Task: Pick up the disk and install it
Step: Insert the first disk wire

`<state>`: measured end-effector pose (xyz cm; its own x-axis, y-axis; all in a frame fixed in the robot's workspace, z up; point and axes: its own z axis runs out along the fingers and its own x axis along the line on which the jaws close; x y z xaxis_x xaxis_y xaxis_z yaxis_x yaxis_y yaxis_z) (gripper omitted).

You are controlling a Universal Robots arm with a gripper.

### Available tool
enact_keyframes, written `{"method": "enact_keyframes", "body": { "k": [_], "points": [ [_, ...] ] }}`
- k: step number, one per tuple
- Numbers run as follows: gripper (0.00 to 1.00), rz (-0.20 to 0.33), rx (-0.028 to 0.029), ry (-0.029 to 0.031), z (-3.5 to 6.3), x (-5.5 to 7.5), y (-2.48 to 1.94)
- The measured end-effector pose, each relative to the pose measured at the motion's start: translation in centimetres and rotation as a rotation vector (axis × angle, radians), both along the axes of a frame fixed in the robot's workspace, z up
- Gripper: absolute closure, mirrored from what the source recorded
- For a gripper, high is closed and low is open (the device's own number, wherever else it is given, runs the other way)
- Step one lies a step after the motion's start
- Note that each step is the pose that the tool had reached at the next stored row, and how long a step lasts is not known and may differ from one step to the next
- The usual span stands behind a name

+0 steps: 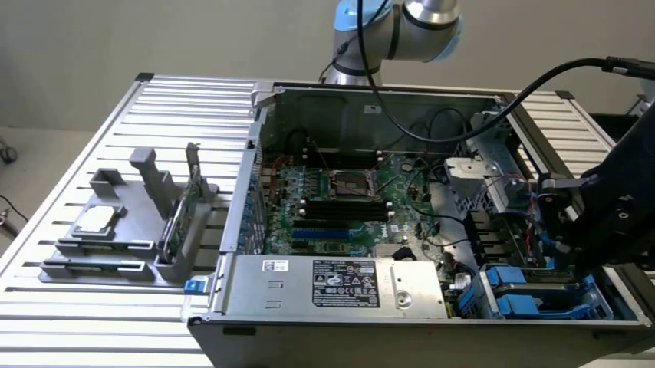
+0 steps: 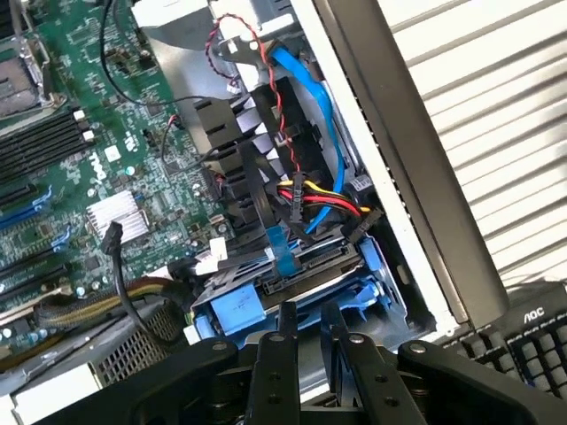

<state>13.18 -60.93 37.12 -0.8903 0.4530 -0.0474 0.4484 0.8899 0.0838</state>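
Note:
The disk (image 2: pixel 239 314), framed by its bright blue carrier, lies low in the drive bay at the corner of the open computer case. My gripper (image 2: pixel 310 312) hangs right over it, and its two dark fingers (image 2: pixel 288 332) stand close together on the carrier's near edge. In the exterior view my gripper (image 1: pixel 571 257) is a dark bulk above the bay at the case's right end. Blue carrier plastic (image 1: pixel 511 280) shows just below and left of it. The disk's metal face is hidden.
Red, yellow, black and blue cables (image 2: pixel 301 190) crowd the space above the bay. The motherboard (image 1: pixel 338 203) fills the case's middle and a power supply (image 1: pixel 338 285) its front. A grey holder (image 1: pixel 123 230) on the exterior view's left carries a square chip and a green card. A keyboard (image 2: pixel 532 354) lies outside the case.

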Motion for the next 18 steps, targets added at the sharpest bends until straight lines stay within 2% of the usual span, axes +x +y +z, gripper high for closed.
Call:
{"method": "enact_keyframes", "body": {
  "k": [6, 11, 16, 18],
  "points": [
    [0.75, -0.108, 0.0013, 0.0001, -0.45, 0.0, 0.00],
    [0.75, -0.177, 0.0123, 0.0007, -0.95, 0.0, 0.00],
    [0.75, -0.207, 0.0224, 0.0014, -1.20, 0.5, 0.00],
    [0.75, -0.214, 0.0246, 0.0015, -1.24, 0.9, 0.00]
  ]
}}
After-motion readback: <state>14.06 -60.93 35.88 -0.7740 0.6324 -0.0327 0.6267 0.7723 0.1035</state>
